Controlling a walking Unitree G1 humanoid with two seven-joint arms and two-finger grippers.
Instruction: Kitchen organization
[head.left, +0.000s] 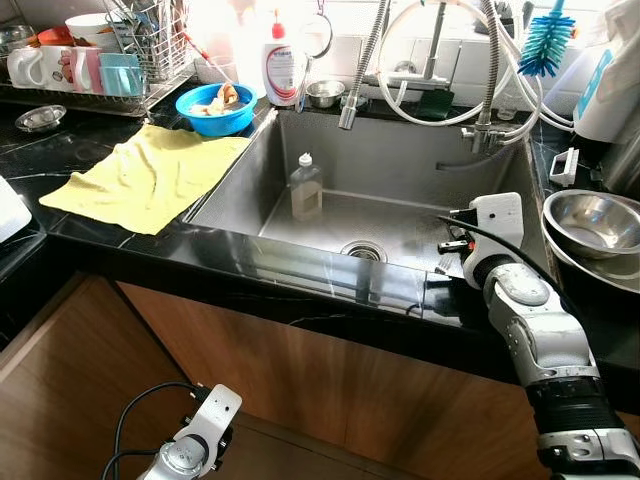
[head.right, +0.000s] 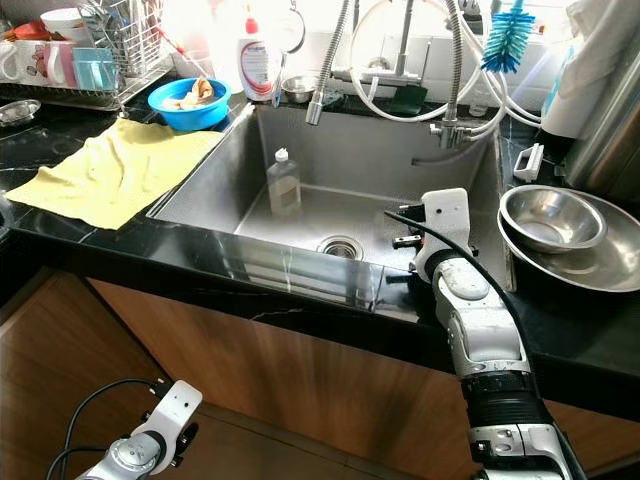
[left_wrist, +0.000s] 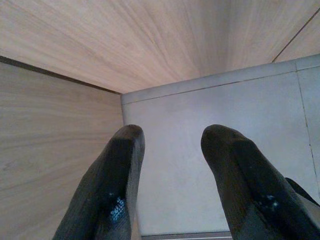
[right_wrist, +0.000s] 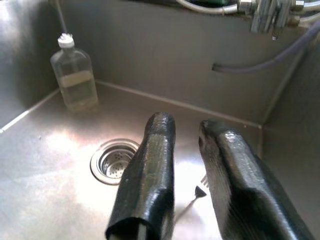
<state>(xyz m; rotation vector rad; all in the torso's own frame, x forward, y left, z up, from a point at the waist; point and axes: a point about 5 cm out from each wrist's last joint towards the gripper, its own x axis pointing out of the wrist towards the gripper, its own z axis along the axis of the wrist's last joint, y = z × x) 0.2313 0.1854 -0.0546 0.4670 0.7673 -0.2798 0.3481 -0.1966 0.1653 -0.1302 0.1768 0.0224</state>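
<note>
right silver arm reaches over the black surface's (head.left: 90, 150) edge, right gripper (right_wrist: 187, 150) slightly apart above the steel sink (head.left: 400, 165); small clear bottle (head.left: 306, 187) stands inside. left gripper (left_wrist: 172, 170) apart, hanging low.

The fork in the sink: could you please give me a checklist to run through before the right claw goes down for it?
1. Right claw open: ok.
2. Fork lying on the sink floor beneath the claw: ok.
3. Fork's handle end, hidden behind a finger: cannot tell.
4. Bottle upright and apart from the claw: ok.
5. Drain apart from the fork: ok.
6. Left claw low by the cabinet, open: ok.
</note>
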